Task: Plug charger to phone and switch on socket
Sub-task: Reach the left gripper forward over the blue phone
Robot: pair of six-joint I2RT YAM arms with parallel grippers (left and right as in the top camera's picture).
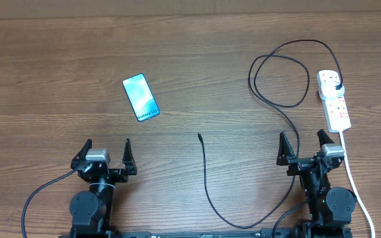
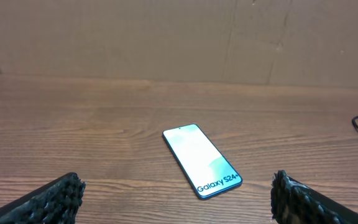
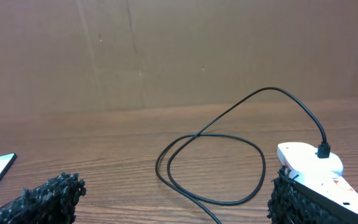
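Charger point(image 1: 205, 173), plug in socket point(image 1: 334, 99), tip apart from phone point(image 1: 141, 97); left claw point(image 1: 107, 143), right claw point(image 1: 302, 135) wide, empty.

We see a robot test bench, as in a lab. The left arm point(image 1: 88, 206) and the right arm point(image 1: 336, 201) are mounted at the near edge of a wood-grain table point(image 1: 45, 79), and a plain brown cardboard wall point(image 2: 135, 37) closes the far side.

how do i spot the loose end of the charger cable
On the wooden table, look near the middle, right of the blue-screened phone. The thin black charger cable ends there in a small connector tip lying free, while its other end sits plugged into the white power strip.
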